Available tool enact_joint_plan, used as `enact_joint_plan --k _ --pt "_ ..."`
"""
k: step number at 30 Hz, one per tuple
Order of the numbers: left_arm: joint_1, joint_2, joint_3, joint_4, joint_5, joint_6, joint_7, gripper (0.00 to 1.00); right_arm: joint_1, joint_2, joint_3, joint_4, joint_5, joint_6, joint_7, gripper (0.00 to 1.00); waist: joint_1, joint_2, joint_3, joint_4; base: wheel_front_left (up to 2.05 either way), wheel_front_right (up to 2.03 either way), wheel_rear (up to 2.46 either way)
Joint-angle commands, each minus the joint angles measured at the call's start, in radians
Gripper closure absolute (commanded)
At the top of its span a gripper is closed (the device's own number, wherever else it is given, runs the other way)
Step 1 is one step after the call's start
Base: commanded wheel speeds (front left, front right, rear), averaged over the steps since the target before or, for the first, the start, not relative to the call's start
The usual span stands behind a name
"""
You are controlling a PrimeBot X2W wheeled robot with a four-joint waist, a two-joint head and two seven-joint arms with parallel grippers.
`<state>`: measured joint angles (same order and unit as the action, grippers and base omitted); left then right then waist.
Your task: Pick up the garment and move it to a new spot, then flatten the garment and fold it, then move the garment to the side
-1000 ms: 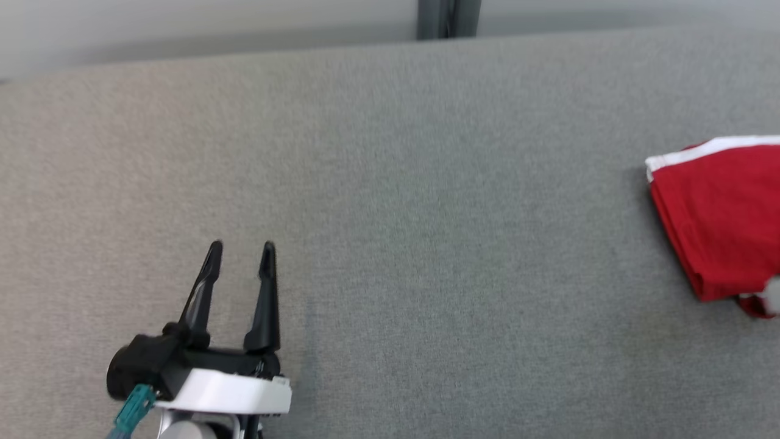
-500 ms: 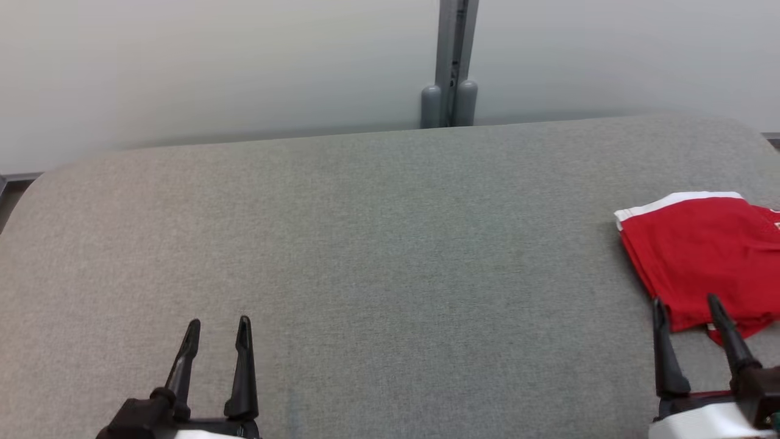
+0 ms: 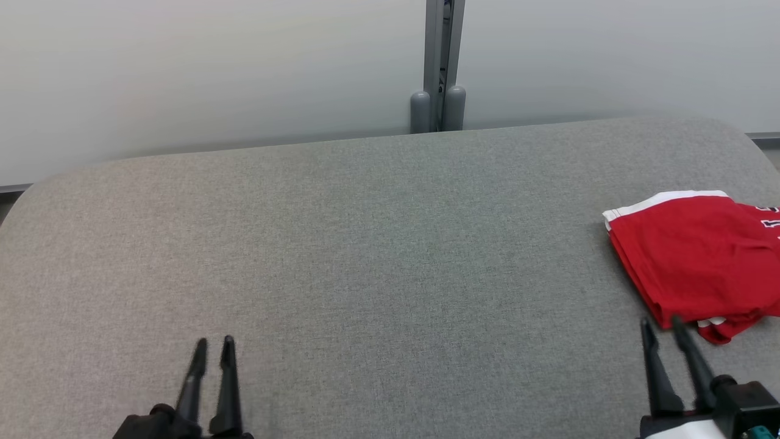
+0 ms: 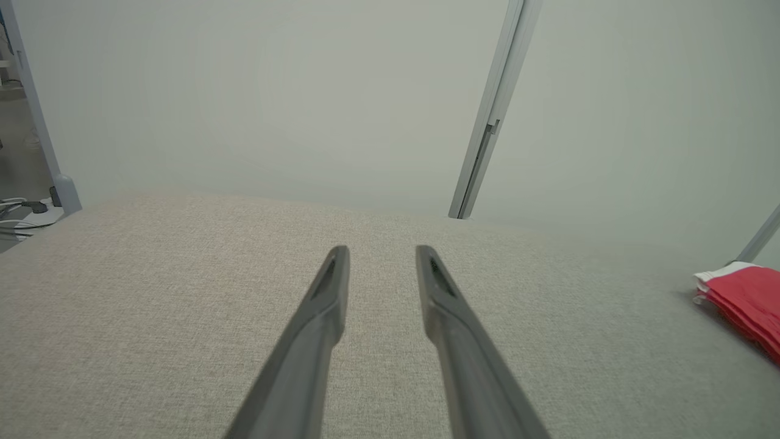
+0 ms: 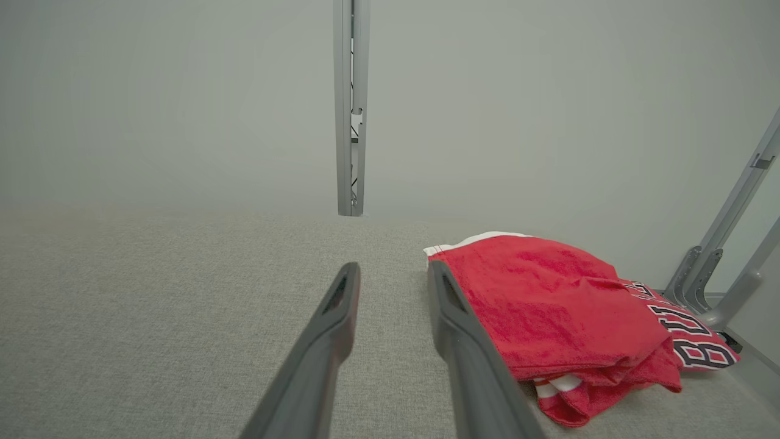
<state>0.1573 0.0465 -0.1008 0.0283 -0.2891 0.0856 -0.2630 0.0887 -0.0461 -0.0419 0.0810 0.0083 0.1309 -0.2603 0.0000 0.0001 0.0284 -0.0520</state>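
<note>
Red garment [image 3: 688,268] lies folded in a loose stack on the grey cloth-covered table [image 3: 390,244], flat on the surface and held by nothing. A white band [image 3: 664,201] runs along its far edge, and dark-and-white lettering [image 5: 694,341] shows on its right-hand part; the lower layers stick out unevenly at its near edge. In the head view its right side is cut off by the picture's edge. The right gripper [image 3: 660,322] stands just short of the garment's near left corner, fingers pointing toward it. Its jaws are parted by a moderate gap with nothing between them; in the right wrist view [image 5: 393,268] the right-hand finger crosses the left edge of the garment [image 5: 548,305], and whether it touches the cloth cannot be told. The left gripper [image 3: 214,342] is well to the left of the garment, over bare table; it is blurred in the head view. Its jaws are likewise apart and hold nothing, as the left wrist view [image 4: 381,252] shows plainly, with the garment [image 4: 746,299] far off at that view's right edge. Beyond the garment and to its left, a grey metal post [image 3: 437,61] rises behind the table's far edge against a pale wall [image 3: 183,73]. To the right of the garment, in the right wrist view, slanted metal struts [image 5: 701,274] stand past the table's end.
</note>
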Motion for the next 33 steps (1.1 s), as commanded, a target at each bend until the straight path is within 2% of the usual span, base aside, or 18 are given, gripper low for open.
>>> enact_joint_plan --k 1,5,33 --pt "0.003 -0.001 -0.001 0.005 -0.003 -0.001 0.000 1.00 0.003 0.002 0.001 0.005 0.003 0.000 0.001 1.00 0.0000 -0.0001 0.000 0.000 0.00 0.00 0.00" --pt "0.010 -0.004 -0.004 0.041 -0.015 -0.001 0.002 1.00 0.017 0.012 0.006 0.040 0.014 0.000 0.006 1.00 0.0000 -0.0001 0.000 0.000 0.00 0.00 0.00" --pt "-0.092 0.027 0.038 0.105 -0.510 -0.079 0.106 1.00 -0.060 -0.018 0.009 0.080 0.606 0.000 0.112 1.00 0.0000 -0.0001 -0.006 0.012 0.00 0.00 0.00"
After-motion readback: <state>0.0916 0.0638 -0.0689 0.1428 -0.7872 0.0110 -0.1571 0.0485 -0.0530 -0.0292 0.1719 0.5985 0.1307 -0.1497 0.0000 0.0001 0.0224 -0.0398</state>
